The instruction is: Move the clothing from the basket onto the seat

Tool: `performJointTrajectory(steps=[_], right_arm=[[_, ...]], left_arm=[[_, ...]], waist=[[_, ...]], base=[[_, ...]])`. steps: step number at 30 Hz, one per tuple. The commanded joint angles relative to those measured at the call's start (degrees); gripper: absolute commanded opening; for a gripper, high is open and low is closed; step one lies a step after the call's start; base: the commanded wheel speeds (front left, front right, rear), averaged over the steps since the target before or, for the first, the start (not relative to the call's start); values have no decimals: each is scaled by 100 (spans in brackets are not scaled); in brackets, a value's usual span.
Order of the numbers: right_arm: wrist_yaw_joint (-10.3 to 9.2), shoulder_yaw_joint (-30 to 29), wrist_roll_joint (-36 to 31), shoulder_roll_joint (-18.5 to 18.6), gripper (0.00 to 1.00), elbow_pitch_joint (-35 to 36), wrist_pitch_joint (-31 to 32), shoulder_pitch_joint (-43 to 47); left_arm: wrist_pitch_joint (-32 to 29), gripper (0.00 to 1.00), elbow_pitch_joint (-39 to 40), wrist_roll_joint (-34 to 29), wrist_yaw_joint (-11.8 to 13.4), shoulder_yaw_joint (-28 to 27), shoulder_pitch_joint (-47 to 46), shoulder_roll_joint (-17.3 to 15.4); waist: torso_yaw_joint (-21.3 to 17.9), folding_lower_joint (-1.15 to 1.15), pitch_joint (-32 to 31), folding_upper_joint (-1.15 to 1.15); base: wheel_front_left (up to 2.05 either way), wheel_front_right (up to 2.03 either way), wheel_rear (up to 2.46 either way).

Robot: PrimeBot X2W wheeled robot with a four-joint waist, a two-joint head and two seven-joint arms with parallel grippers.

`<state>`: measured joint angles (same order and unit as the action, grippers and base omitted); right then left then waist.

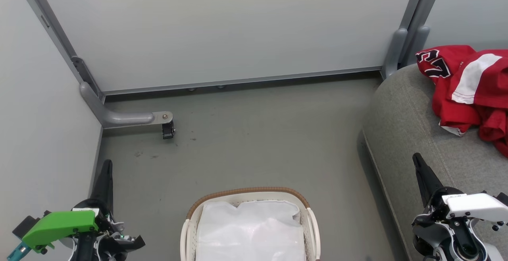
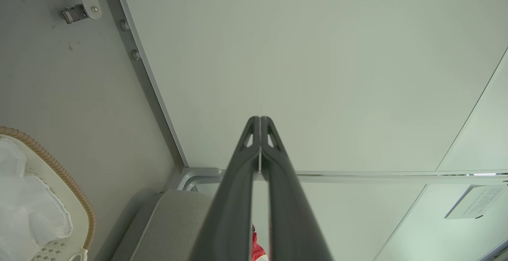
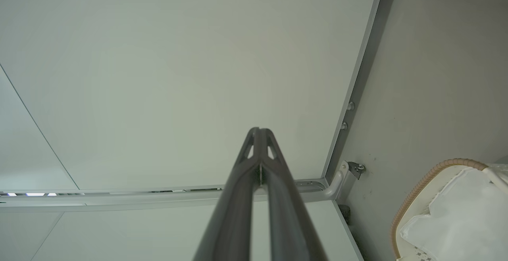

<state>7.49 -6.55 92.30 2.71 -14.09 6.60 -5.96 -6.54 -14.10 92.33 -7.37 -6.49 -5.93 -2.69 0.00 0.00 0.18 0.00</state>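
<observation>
The red clothing [image 1: 472,90] lies in a heap on the grey seat [image 1: 405,134] at the right, one piece with a black-and-white number print, one with a broad white stripe. A scrap of red clothing [image 2: 258,251] peeks between my left fingers in the left wrist view. The white basket [image 1: 189,213] with its brown rim stands on the floor at bottom centre, holding a plain white sheet [image 1: 250,229]. My left gripper [image 1: 106,165] is shut and empty at lower left. Over the seat's front edge, my right gripper [image 1: 416,159] is shut and empty too.
Pale partition walls [image 1: 222,26] close off the back and left. A grey metal foot with a black caster [image 1: 168,130] juts onto the floor at back left. Bare grey floor [image 1: 258,134] lies between the basket, the wall and the seat.
</observation>
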Motion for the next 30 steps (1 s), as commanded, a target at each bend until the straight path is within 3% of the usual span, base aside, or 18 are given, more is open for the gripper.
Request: performJointTrajectory(steps=[1,30], right_arm=[[0,-8,20,32,0,20,9,-50],[0,-7,21,32,0,20,8,-50]], left_arm=[[-20,0,11,17,-25,-14,-67,-36],[-19,0,11,18,-26,-14,-67,-36]], waist=[[0,0,0,0],[0,0,0,0]], base=[[0,0,0],[0,0,0]])
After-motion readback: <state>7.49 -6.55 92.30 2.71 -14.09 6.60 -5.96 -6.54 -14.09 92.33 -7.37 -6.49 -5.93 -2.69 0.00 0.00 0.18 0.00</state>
